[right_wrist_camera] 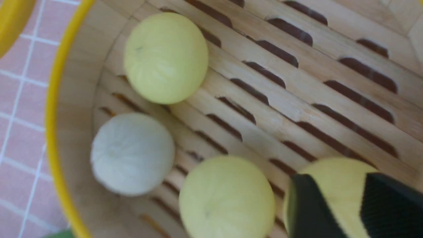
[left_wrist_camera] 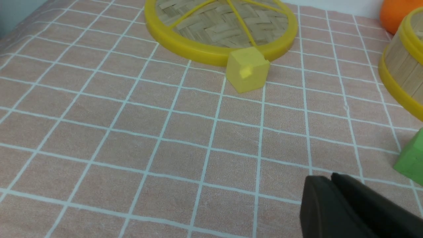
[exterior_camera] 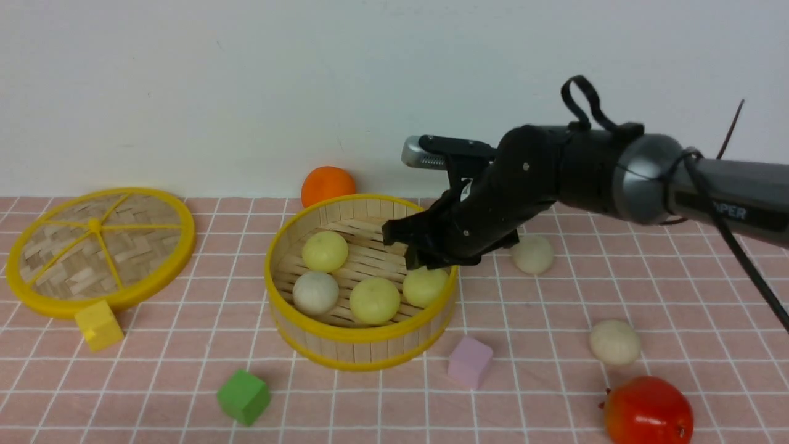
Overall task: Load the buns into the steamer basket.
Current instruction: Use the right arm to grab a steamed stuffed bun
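— So, what do we have in the steamer basket [exterior_camera: 363, 364]?

— We count four on its slatted floor. There is a far yellow bun [exterior_camera: 325, 251], an off-white bun [exterior_camera: 315, 293] towards the left wall and a middle yellow bun [exterior_camera: 375, 300] at the near side. Just beside that one, a right-hand yellow bun [exterior_camera: 425, 287] sits against the right wall.

— And the right gripper [right_wrist_camera: 337, 180]?

— We see it reaching in over the basket's right rim, jaws parted, with the right-hand yellow bun directly below the tips. The bun sits on the slats and is not pinched. In the wrist view it shows through the gap and spreads wider than it. Whether a fingertip grazes it we cannot tell.

— What lies outside?

— Two more are on the pink checked cloth [exterior_camera: 555, 394] to the right. A rear white bun [exterior_camera: 534, 254] is near the basket, and a front white bun [exterior_camera: 614, 341] is well apart from it, near the red fruit [exterior_camera: 647, 412].

— And the left gripper [left_wrist_camera: 330, 178]?

— We find it only in its own wrist view, over the cloth, fingers pressed together on nothing.

— The rest?

— The woven lid [exterior_camera: 98, 246] lies flat at far left with a yellow cube [exterior_camera: 98, 325] against its near rim. An orange ball [exterior_camera: 327, 185] sits behind the basket, and a green cube [exterior_camera: 244, 396] and a lilac cube [exterior_camera: 470, 362] lie in front.
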